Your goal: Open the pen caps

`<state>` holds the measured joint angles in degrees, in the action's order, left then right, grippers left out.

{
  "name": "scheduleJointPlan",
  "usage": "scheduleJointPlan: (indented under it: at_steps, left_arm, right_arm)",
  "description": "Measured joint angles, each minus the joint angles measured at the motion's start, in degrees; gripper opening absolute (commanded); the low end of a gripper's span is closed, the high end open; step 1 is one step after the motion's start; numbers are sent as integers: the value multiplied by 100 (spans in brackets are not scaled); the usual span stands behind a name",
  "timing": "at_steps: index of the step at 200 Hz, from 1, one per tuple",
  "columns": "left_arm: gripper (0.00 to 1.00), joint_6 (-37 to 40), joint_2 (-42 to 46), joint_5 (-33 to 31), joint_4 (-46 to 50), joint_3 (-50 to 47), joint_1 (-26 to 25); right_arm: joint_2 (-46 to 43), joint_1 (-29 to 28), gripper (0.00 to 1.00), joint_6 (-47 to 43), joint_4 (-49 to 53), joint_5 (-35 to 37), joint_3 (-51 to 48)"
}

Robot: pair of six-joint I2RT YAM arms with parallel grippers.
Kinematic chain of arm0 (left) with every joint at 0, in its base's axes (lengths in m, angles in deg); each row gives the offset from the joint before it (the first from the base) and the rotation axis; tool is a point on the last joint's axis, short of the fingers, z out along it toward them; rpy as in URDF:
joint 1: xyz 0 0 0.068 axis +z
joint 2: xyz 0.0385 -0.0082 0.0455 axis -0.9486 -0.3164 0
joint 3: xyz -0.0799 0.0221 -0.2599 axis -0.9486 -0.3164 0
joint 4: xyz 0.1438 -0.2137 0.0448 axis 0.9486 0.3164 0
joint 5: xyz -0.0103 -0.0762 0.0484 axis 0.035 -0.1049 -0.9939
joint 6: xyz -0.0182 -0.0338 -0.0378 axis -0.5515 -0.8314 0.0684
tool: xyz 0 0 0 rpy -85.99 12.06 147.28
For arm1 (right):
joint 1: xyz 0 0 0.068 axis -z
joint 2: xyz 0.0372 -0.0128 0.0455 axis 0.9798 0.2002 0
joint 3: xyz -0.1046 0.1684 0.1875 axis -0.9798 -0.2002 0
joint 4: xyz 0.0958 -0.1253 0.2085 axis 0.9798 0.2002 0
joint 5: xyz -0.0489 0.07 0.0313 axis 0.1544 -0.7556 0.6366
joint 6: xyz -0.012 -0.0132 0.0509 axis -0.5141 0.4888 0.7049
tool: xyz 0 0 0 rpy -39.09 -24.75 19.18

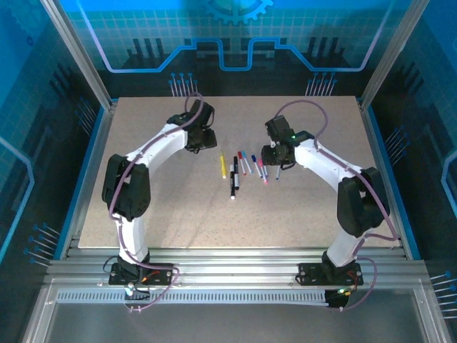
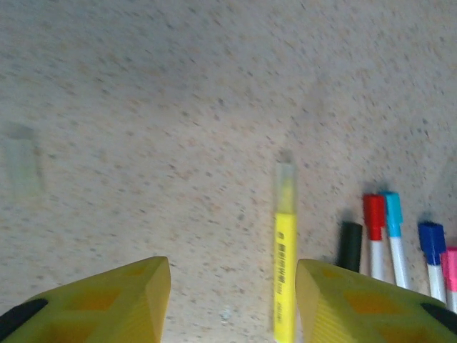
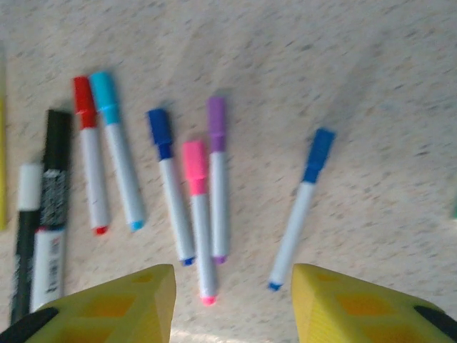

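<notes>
1 speckled bench [image 1: 143, 214] carries everything, and 2 white arms bend inward over it from the near edge. Between the 2 grippers lies a loose row of pens [image 1: 243, 168].

The left gripper [image 2: 232, 275] is released, with a moderate gap between its 2 yellow fingers [image 2: 121, 300]; it holds nothing and touches nothing. A yellow pen [image 2: 284, 264] lies on the bench just ahead of it, toward its right-hand finger, with a pale see-through cap [image 2: 285, 187] at the far end.

The right gripper [image 3: 232, 277] is likewise released, parted by a similar gap, empty and clear of the pens. 6 slim white pens lie just ahead of it, and 2 black-and-white markers [image 3: 43, 214] lie off to its left.

The pen caps [image 3: 193, 166] all sit on the far ends of their pens. From the right gripper's left to its right these are a red cap [image 3: 83, 101], a light blue cap [image 3: 104, 89], a dark blue cap [image 3: 158, 128], a pink, a purple cap [image 3: 216, 120] and, set apart, another blue cap [image 3: 318, 153].
</notes>
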<state>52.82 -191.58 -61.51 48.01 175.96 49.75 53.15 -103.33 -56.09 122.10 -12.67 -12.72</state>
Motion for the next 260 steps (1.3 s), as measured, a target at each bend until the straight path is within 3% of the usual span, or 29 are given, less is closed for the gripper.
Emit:
scheduleJointPlan:
  at_steps: [159, 260]
  left_arm:
    - [44, -297, -2096, -87, 166, 1611, -448]
    - [21, -302, -2334, -372, 409, 1740, -498]
  right_arm:
    - [-282, -210, 50, 199, -258, -398, -254]
    - [-282, -205, 48, 223, -426, -645, -439]
